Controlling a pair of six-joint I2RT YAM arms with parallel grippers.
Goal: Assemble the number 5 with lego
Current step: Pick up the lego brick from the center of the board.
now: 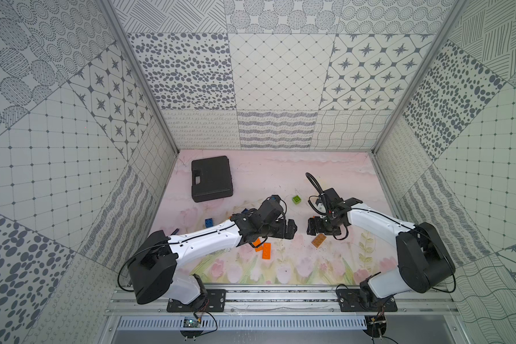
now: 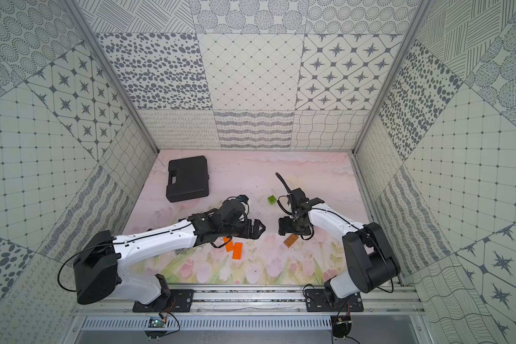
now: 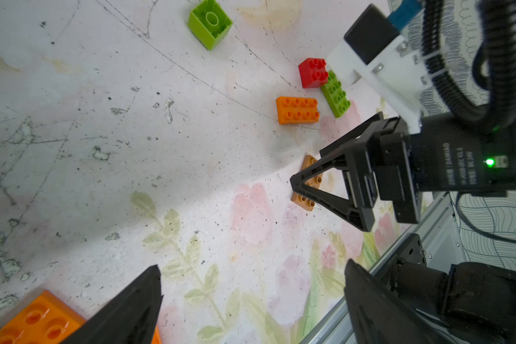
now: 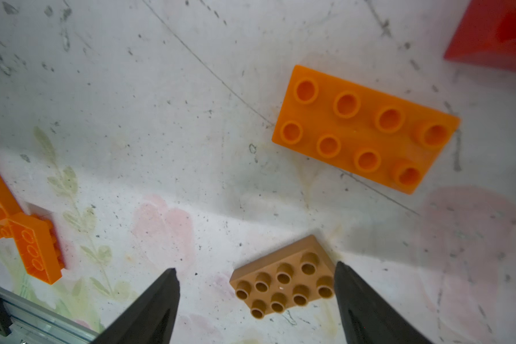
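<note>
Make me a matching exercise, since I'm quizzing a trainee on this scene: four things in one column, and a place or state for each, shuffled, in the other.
Things:
1. brown brick
2. green square brick
3. black case
4. red brick

Places or states:
A. hollow underside showing
B. right beside the green oblong brick
C. lying under the open right gripper
D. closed, at the far left

Pairs: 1-C, 2-A, 3-D, 4-B
</note>
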